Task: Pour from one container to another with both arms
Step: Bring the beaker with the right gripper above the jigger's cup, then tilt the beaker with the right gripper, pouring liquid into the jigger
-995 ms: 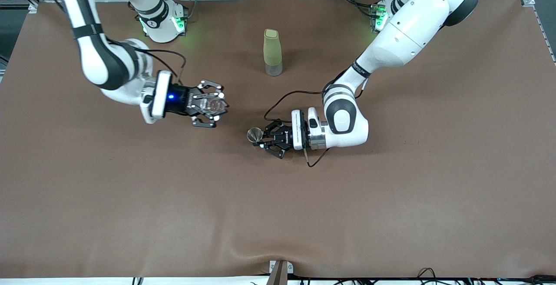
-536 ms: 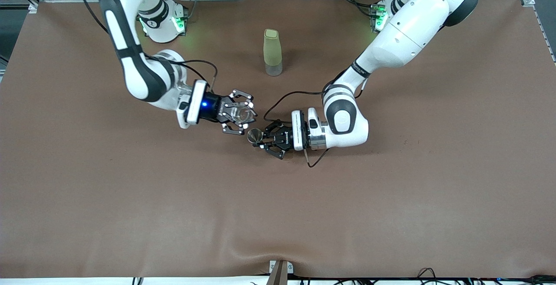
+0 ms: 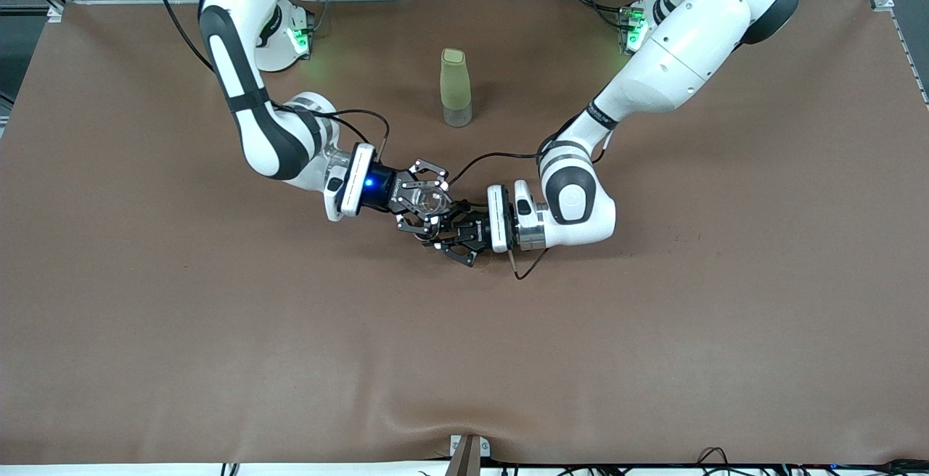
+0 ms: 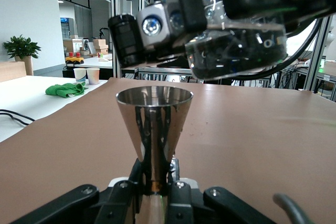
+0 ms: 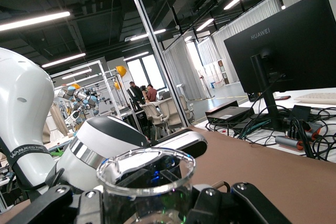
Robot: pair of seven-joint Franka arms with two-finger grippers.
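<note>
One glass cup (image 3: 430, 199) seemingly above one jigger (image 4: 154, 130); one bottle (image 3: 455, 88).

Silvery jigger (image 4: 154, 124), colourless clear cup (image 5: 147, 184), pale yellow-green bottle (image 3: 455, 87), brown table (image 3: 653, 331), black grippers

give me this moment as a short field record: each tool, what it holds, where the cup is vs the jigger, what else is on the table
left tool: shut on jigger, held upright
right tool: shut on glass cup
cup vs jigger: cup above the jigger's mouth, tipped a little
bottle: upright on table, farther from the front camera than both tools, untouched
</note>
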